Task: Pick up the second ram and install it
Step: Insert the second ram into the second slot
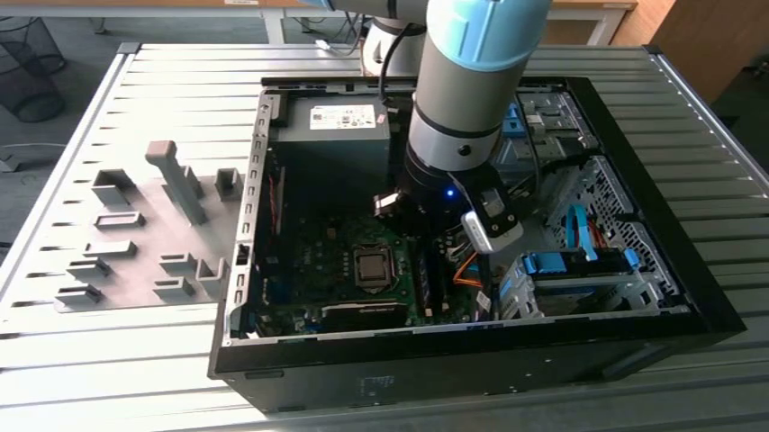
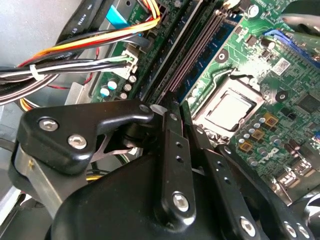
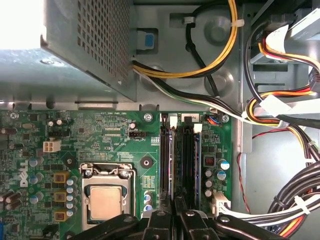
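While my arm (image 1: 463, 108) reaches into the case (image 1: 673, 297) at centre of the exterior view, the second wrist view shows my gripper (image 2: 172, 107) pinched nearly shut, seemingly on the second ram (image 2: 185, 50). The first wrist view puts it edge-on over its slot, lower centre. Light, stiff, fragile: grip mid-length.

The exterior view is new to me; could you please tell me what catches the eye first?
The grey and light-blue arm plunges into the open black computer case on the slatted table. Its gripper hangs over the memory slots, beside the bare processor, in the first wrist view.
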Motion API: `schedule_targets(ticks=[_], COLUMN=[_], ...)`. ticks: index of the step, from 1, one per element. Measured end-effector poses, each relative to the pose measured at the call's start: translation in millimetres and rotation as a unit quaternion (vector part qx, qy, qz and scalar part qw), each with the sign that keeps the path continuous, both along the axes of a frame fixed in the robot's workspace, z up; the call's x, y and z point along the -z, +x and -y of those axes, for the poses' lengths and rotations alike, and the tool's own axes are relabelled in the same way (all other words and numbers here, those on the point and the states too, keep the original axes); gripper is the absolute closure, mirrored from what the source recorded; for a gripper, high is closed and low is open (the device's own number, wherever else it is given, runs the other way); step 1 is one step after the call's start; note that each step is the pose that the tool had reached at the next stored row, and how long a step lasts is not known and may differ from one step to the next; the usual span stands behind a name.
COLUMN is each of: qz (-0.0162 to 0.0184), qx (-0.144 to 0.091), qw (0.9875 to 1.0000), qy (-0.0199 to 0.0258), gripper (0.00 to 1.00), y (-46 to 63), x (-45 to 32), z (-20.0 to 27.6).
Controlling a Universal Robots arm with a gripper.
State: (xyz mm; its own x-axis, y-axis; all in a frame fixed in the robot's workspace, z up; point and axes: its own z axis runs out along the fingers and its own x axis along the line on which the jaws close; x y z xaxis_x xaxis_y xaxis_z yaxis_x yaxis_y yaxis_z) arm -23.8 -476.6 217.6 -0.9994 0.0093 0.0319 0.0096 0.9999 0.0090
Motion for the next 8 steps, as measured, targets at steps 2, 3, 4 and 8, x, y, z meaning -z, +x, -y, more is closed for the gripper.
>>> schedule_targets(ticks=[2,3,4,8], qz=[0.0000,-0.0001,-0.0002,-0.0002], qx=[0.000,0.000,0.000,0.000], qw=[1.0000,1.0000,1.0000,1.0000], qy=[-0.0001,-0.0002,-0.0002,-0.0002], gripper=[0.86,0.86,0.86,0.86], y=[0.6,0.7,0.9,1.3], x=[-0.1,-0.2,-0.2,-0.2], z=[0.1,0.1,0.1,0.1])
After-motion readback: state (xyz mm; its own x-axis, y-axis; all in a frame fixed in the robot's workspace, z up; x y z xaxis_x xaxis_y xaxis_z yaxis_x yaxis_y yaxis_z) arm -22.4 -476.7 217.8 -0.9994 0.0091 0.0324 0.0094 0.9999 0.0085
